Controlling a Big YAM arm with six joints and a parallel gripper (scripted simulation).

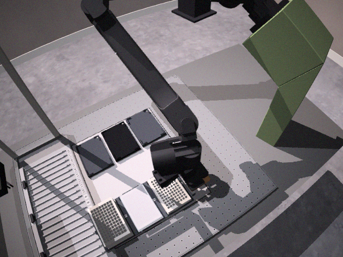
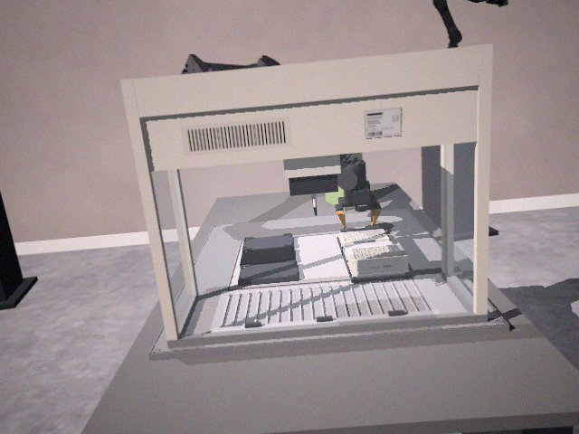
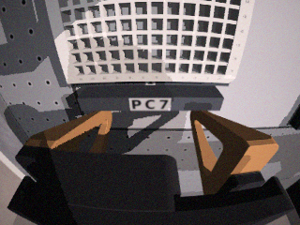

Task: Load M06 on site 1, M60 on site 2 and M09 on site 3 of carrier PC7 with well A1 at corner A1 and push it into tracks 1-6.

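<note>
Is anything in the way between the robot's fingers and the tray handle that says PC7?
Nothing visible. The open fingers hang right at the PC7 handle, one on each side of its label, with only bare gap between them.

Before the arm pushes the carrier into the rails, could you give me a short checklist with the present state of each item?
1. All three sites of carrier PC7 loaded: ok.
2. Plate nests emptied: ok.
3. Gripper open, holding nothing, fingers behind the handle at its end face: ok.
4. Carrier's front end at the loading rails, not yet in: ok.
5. Carrier lined up with tracks 1-6: cannot tell.
6. Well A1 corners correct: cannot tell.
</note>
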